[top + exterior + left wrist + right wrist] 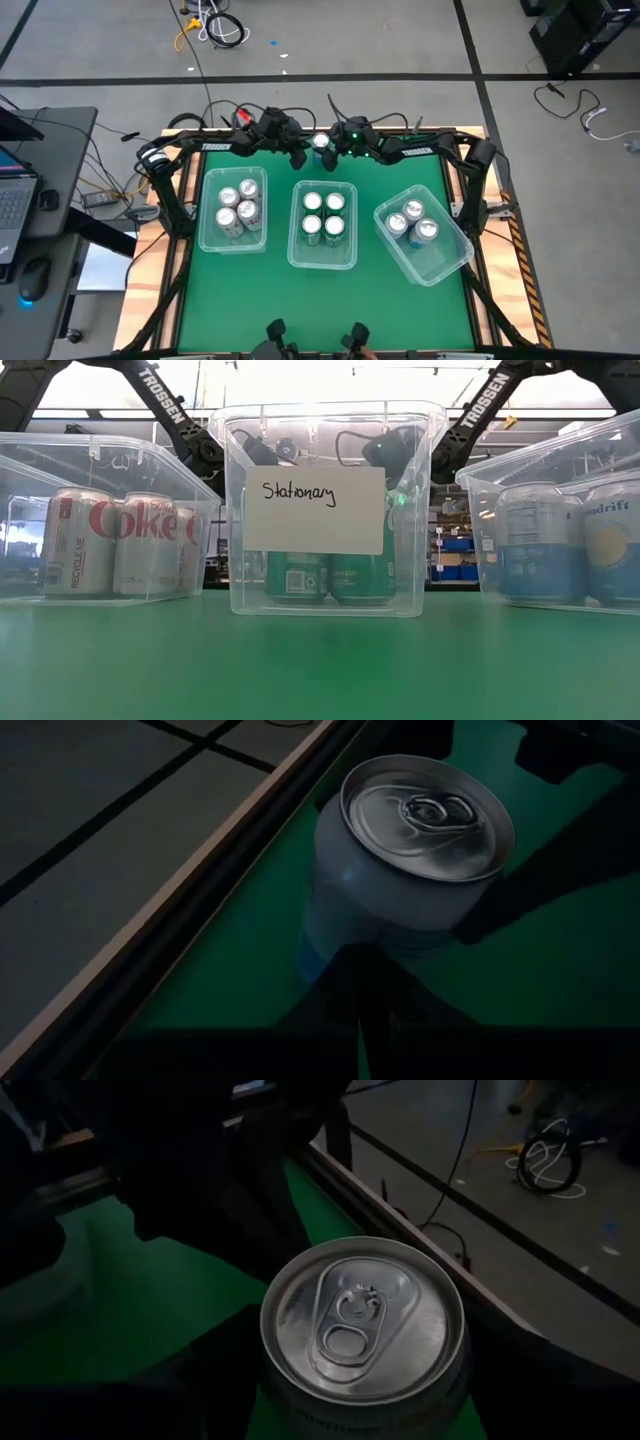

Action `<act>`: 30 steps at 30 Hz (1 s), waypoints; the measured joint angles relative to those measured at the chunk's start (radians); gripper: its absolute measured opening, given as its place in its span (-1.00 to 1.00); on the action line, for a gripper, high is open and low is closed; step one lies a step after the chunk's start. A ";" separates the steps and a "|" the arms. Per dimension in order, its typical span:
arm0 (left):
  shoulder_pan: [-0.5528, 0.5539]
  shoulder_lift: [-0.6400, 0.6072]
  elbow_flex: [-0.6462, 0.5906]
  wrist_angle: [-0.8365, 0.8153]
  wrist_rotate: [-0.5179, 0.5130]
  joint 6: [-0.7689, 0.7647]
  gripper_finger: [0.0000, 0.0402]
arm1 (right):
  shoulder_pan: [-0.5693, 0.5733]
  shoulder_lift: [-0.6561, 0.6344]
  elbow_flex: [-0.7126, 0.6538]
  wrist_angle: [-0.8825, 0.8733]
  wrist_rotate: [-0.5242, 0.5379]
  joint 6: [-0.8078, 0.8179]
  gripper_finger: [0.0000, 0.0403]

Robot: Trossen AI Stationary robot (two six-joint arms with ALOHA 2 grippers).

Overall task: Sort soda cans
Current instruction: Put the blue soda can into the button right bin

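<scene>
One soda can (320, 142) with a white upper side and blue lower side stands upright at the table's far edge, between my two grippers. My right gripper (335, 150) reaches it from the right and is shut on it; the silver top (362, 1320) fills the right wrist view. My left gripper (298, 156) hangs just left of the can and looks down at it (420, 830). Three clear bins hold the other cans: silver Coke cans (238, 205) in the left bin, green cans (323, 213) in the middle, blue cans (414, 220) in the right. My right gripper holds the can by its side wall, below the rim (285, 1380), one finger (200, 1370) on each side of it. The fingers come slanting down from the table's right. The can is upright; whether its base rests on the mat, I cannot tell.
The wooden table frame (330, 128) and the floor lie right behind the can. The middle bin (322, 262) carries a paper label reading "Stationary" (315, 508). The tilted right bin (440, 262) has free room at its near end. Bare green mat (320, 300) lies nearer.
</scene>
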 joint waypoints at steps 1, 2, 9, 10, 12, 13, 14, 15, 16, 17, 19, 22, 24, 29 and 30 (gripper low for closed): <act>0.000 0.000 0.000 0.004 -0.002 0.000 -1.00 | 0.000 -0.006 0.000 -0.008 0.000 -0.002 0.39; -0.001 -0.001 0.000 0.007 -0.007 0.000 -1.00 | 0.000 -0.016 -0.001 -0.019 0.001 -0.005 0.39; 0.000 -0.070 0.000 0.009 -0.051 -0.007 -1.00 | 0.002 -0.212 -0.001 -0.147 0.044 -0.021 0.39; 0.000 -0.083 0.000 0.009 -0.057 -0.007 -1.00 | 0.005 -0.248 -0.001 -0.183 0.066 -0.024 0.39; 0.000 -0.106 0.000 0.019 -0.065 -0.009 -1.00 | 0.013 -0.326 -0.002 -0.262 0.114 -0.026 0.39; -0.001 -0.115 0.000 0.020 -0.064 -0.017 -1.00 | 0.024 -0.369 -0.002 -0.298 0.139 -0.026 0.39; -0.002 -0.120 0.000 0.032 -0.064 -0.027 -1.00 | 0.038 -0.414 -0.002 -0.330 0.164 -0.026 0.39; -0.004 -0.127 0.000 0.041 -0.064 -0.032 -1.00 | 0.055 -0.459 -0.001 -0.369 0.192 -0.024 0.39; -0.007 -0.132 0.000 0.041 -0.062 -0.034 -1.00 | 0.076 -0.502 0.000 -0.412 0.228 -0.022 0.39; -0.010 -0.136 0.000 0.049 -0.062 -0.034 -1.00 | 0.098 -0.543 0.000 -0.458 0.267 -0.017 0.39; -0.019 -0.143 0.000 0.062 -0.057 -0.038 -1.00 | 0.152 -0.617 0.000 -0.550 0.344 0.002 0.39; -0.035 -0.144 0.000 0.091 -0.055 -0.042 -1.00 | 0.256 -0.717 -0.002 -0.648 0.456 0.030 0.39; -0.044 -0.144 0.000 0.108 -0.054 -0.051 -1.00 | 0.335 -0.775 0.000 -0.699 0.515 0.071 0.39; -0.061 -0.144 0.000 0.156 -0.055 -0.058 -1.00 | 0.529 -0.868 -0.002 -0.879 0.642 0.206 0.39; -0.064 -0.144 0.000 0.167 -0.055 -0.060 -1.00 | 0.568 -0.884 -0.002 -0.909 0.662 0.234 0.39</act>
